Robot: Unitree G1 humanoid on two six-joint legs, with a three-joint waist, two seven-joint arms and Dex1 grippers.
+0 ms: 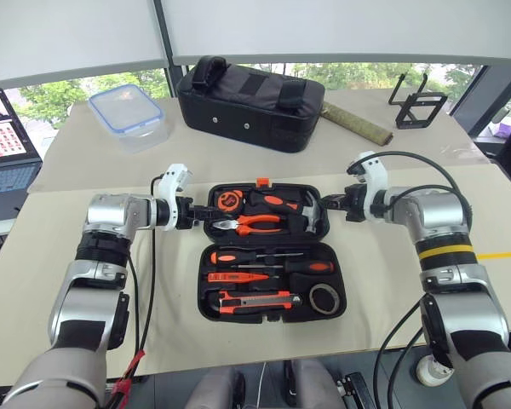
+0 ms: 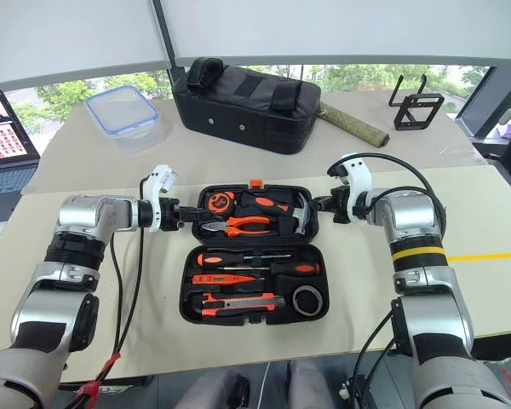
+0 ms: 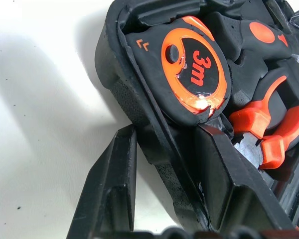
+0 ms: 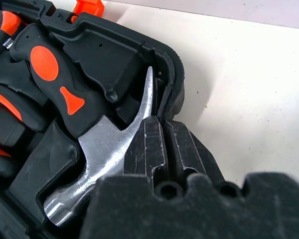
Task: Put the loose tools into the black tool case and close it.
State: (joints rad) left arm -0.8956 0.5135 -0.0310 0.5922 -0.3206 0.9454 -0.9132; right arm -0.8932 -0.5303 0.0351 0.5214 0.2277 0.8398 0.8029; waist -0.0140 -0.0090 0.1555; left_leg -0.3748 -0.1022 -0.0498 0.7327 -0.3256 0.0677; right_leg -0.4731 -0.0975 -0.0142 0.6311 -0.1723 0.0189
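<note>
The black tool case lies open and flat at the table's middle. Its near half holds three screwdrivers, a utility knife and a small tape roll in moulded slots. My left gripper is at the far half's left side; its fingers straddle the case wall, one outside and one inside, shut on it. My right gripper is at the far half's right rim. Its fingers are shut together beside the hammer's claw. Whether they pinch the rim is unclear.
The far half holds a tape measure, orange-handled pliers and a hammer. Behind the case stand a black fabric bag, a clear lidded box, a rolled mat and a black stand. A laptop sits far left.
</note>
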